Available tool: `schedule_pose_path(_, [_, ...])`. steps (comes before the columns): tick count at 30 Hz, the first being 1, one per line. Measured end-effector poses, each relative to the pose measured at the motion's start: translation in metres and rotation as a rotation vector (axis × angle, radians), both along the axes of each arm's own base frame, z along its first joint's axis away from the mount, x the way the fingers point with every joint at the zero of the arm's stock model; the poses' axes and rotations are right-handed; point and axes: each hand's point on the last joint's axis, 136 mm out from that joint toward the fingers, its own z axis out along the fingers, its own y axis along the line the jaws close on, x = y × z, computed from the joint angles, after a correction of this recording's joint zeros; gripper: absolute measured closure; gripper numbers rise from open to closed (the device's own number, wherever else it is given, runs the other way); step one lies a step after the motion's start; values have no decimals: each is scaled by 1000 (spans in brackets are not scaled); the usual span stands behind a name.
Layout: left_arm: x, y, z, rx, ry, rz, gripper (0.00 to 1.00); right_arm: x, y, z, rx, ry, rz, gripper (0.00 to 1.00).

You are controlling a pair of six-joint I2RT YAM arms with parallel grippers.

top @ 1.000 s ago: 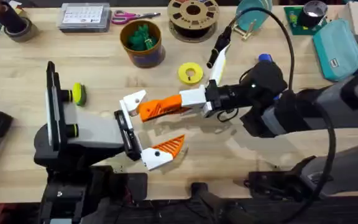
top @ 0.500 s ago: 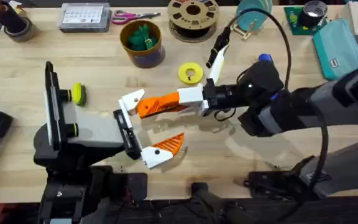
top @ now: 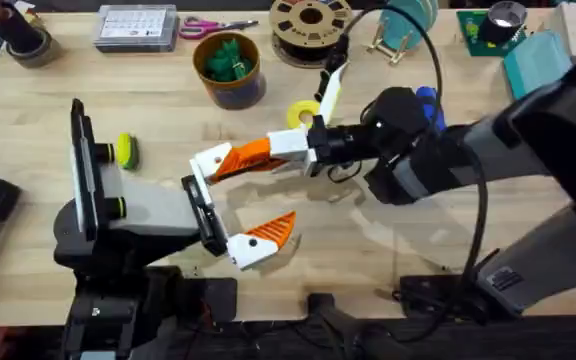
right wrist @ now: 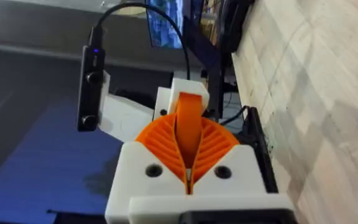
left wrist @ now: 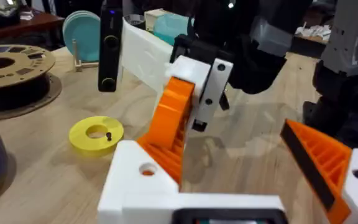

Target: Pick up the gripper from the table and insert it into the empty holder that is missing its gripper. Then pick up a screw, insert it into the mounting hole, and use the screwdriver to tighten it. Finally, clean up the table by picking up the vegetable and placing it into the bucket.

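My right gripper (top: 271, 153) reaches across the table (top: 388, 240) and is shut on the small orange gripper (top: 238, 160). The piece's tip rests against the white holder (top: 211, 160) on my left gripper (top: 251, 200), which stands open. In the left wrist view the orange gripper (left wrist: 171, 127) leans onto the holder (left wrist: 135, 180) just above its round hole. The twin finger (left wrist: 319, 163) carries an orange tip. The right wrist view has the gripper (right wrist: 189, 121) pinched between orange pads. The bucket (top: 228, 72) holds a green vegetable (top: 230, 58). The blue screwdriver (top: 426, 98) peeks from behind the right arm.
A yellow disc (left wrist: 96, 132) with a small dark screw (left wrist: 109, 135) on it lies beyond the holder. Along the far edge sit a brown spool (top: 310, 20), scissors (top: 213, 25), a flat box (top: 135, 27), teal plates (top: 408, 18) and a teal pouch (top: 543, 70).
The right arm has moved left and farther from the bases, bringing the orange gripper up against the white holder. The left arm has stayed put.
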Motion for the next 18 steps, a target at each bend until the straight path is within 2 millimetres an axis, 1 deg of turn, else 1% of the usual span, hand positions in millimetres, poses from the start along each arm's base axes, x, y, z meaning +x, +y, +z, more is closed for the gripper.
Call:
schedule_pose_path(5, [2,1,0,1,-1,12,15,2,3,0,1,8,15,992])
schedule_pose_path(18, [2,1,0,1,-1,14,14,2,4,1,-1,22,19,992])
